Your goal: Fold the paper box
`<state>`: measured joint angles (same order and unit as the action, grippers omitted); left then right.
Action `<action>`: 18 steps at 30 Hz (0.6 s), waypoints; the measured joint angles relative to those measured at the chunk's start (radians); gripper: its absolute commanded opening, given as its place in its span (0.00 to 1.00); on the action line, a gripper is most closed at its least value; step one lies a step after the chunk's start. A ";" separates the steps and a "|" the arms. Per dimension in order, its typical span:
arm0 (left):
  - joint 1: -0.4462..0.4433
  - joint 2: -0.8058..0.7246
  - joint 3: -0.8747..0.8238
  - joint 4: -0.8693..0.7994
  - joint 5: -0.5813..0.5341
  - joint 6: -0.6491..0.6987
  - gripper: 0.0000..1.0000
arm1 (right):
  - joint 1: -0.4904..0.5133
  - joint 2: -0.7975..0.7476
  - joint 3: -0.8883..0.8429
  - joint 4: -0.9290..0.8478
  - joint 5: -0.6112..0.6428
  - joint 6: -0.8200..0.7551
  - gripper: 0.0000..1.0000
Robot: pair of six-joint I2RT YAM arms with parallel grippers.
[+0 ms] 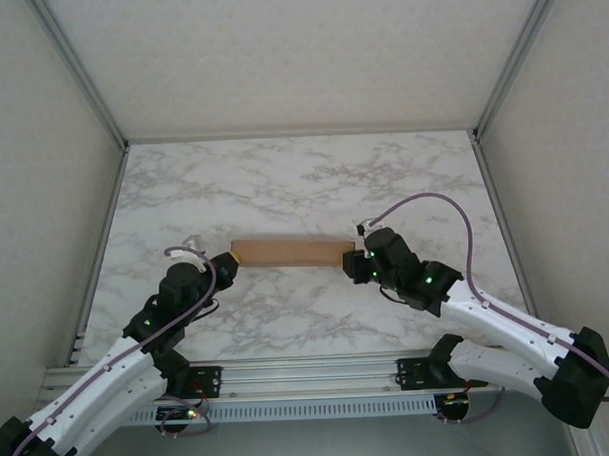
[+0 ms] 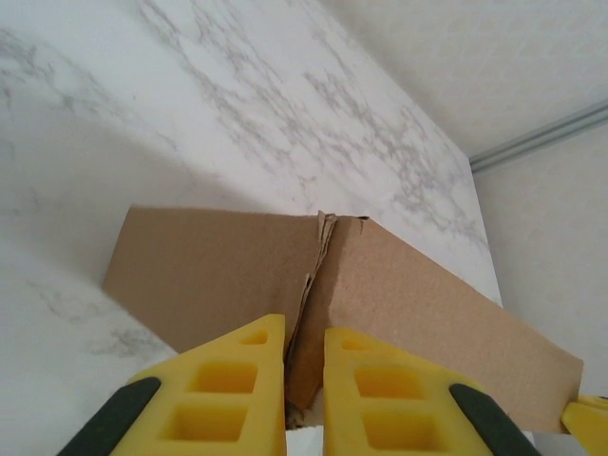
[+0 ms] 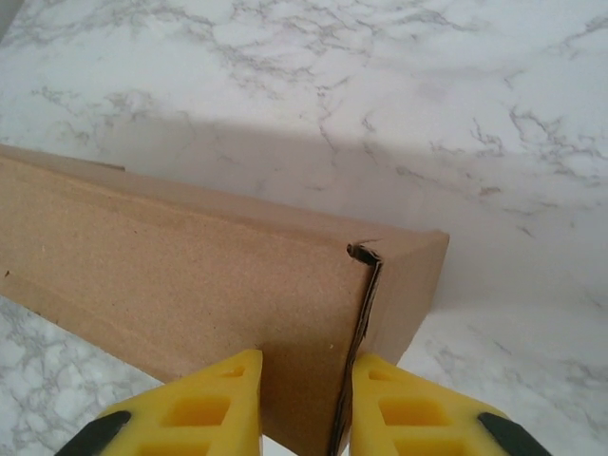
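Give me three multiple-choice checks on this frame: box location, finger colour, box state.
1. Where is the paper box? A) mid-table, between the left gripper and right gripper B) against the far wall C) in the near-left corner
2. Colour of the fingers? A) blue B) yellow C) white
3. Box state? A) flat unfolded sheet B) folded into a long slim box C) torn in two
Answers: 1 A, top view shows it spanning between both grippers; 2 B, both wrist views show yellow; 3 B, closed corners show at each end.
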<state>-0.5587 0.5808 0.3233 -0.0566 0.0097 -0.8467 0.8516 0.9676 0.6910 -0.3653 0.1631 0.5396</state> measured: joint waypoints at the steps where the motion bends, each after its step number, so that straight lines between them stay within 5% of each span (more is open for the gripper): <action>1: -0.012 -0.004 0.000 -0.018 -0.001 -0.006 0.16 | 0.009 -0.008 -0.008 -0.014 0.007 0.006 0.24; 10: -0.093 -0.015 -0.069 -0.177 0.053 -0.082 0.36 | 0.076 -0.029 -0.109 -0.134 0.003 0.072 0.36; 14: -0.093 0.006 -0.072 -0.177 0.053 -0.082 0.48 | 0.076 -0.029 -0.120 -0.152 0.002 0.095 0.51; 18: -0.095 0.065 -0.041 -0.176 0.041 -0.050 0.53 | 0.076 -0.024 -0.120 -0.161 0.002 0.108 0.53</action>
<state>-0.6533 0.6460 0.2821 -0.2325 0.0509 -0.8970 0.9272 0.9432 0.5713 -0.5262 0.1654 0.6476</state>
